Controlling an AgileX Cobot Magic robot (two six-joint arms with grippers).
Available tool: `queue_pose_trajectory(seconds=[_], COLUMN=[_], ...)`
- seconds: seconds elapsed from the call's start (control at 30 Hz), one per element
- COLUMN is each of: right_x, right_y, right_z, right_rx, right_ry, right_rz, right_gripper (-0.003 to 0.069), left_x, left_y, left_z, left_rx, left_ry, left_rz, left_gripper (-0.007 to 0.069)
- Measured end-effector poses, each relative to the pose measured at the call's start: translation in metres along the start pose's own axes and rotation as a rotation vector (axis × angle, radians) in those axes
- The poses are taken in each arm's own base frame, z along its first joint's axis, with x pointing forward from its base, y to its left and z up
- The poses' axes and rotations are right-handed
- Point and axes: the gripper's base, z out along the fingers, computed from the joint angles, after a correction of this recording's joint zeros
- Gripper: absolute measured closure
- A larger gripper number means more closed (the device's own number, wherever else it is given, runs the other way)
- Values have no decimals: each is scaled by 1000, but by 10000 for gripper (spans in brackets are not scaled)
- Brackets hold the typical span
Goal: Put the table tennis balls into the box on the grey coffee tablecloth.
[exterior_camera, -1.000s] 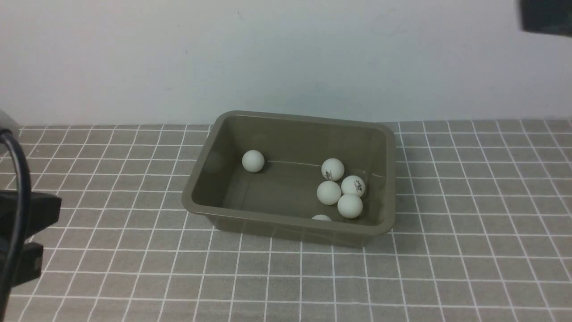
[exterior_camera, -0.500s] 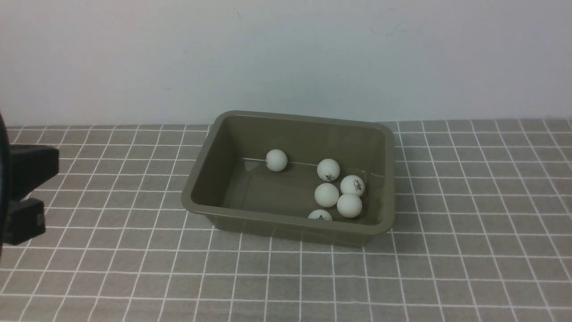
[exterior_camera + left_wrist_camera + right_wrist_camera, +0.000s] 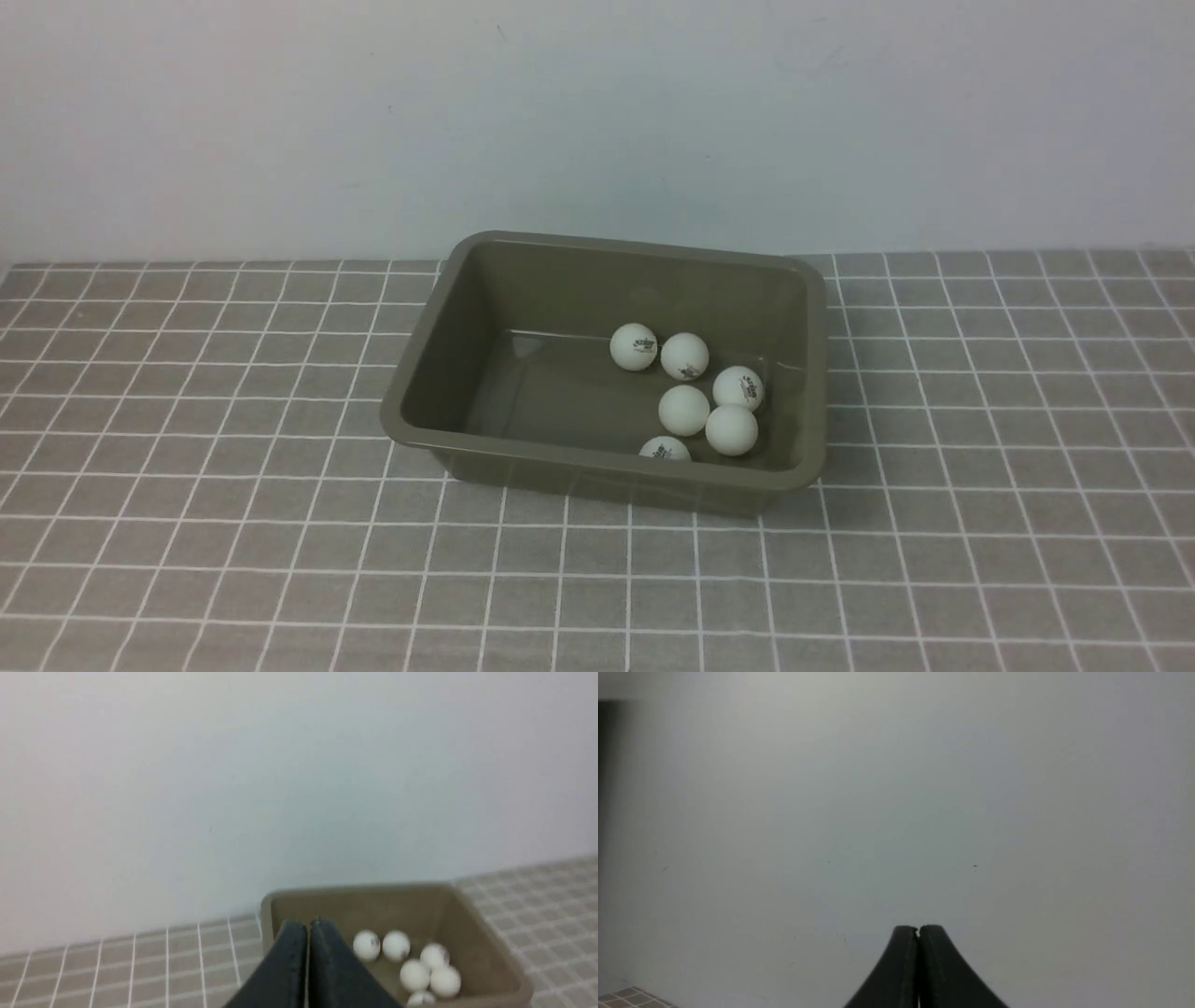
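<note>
Your left arm just left the front view, and the last small white plastic ball (image 3: 634, 347) has rolled toward the others, so looks like you're done. You've got six balls, one olive-grey plastic box (image 3: 607, 469), frame centre, on one grey-brown checked cloth (image 3: 233, 560). Both jaws closed, nothing held.

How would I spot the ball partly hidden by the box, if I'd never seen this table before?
On the grey checked tablecloth sits one olive-grey tub holding six white balls. In the front view, look just behind the tub's near wall, right of its middle. The ball there is the only one whose lower part the near rim hides.
</note>
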Motion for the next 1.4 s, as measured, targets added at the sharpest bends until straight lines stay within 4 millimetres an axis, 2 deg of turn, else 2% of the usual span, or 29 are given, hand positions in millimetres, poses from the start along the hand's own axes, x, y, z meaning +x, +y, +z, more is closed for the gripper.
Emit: queue_pose_trajectory(seconds=[0.1, 0.33, 0.43, 0.53, 0.6, 0.63, 0.67, 0.7, 0.73, 0.87, 0.97, 1.4], right_x=[0, 0, 0, 0, 0, 0, 0, 0, 0, 1, 1, 1], right_y=[0, 0, 0, 0, 0, 0, 0, 0, 0, 0, 0, 0], right_z=[0, 0, 0, 0, 0, 0, 0, 0, 0, 0, 0, 0], right_rx=[0, 0, 0, 0, 0, 0, 0, 0, 0, -1, 0, 0], right_ry=[0, 1, 1, 1, 1, 1, 1, 1, 1, 0, 2, 4], right_rz=[-5, -7, -7, -7, -7, -7, -7, -7, -7, -8, -8, -8], right_gripper=[671, 671, 671, 671, 671, 671, 671, 671, 671, 671, 671, 671], left_x=[0, 1, 15, 49, 94, 108, 112, 140, 157, 195, 204, 204], left_y=[-1, -1, 3, 11, 21, 23, 24, 29, 32, 37, 38, 38], left_z=[-8, -9, 0, 9, 17, 17, 18, 20, 20, 23, 22, 22], left_rx=[9, 7, -16, -75, -153, -175, -181, -218, -235, -262, -261, -261], left_ry=[-32, -35, -10, 29, 45, 38, 44, 47, 57, 161, 245, 250], left_rz=[-7, 10, 37, 71, 76, 74, 73, 71, 68, 66, 72, 74], left_gripper=[629, 629, 629, 629, 629, 629, 629, 629, 629, 629, 629, 629])
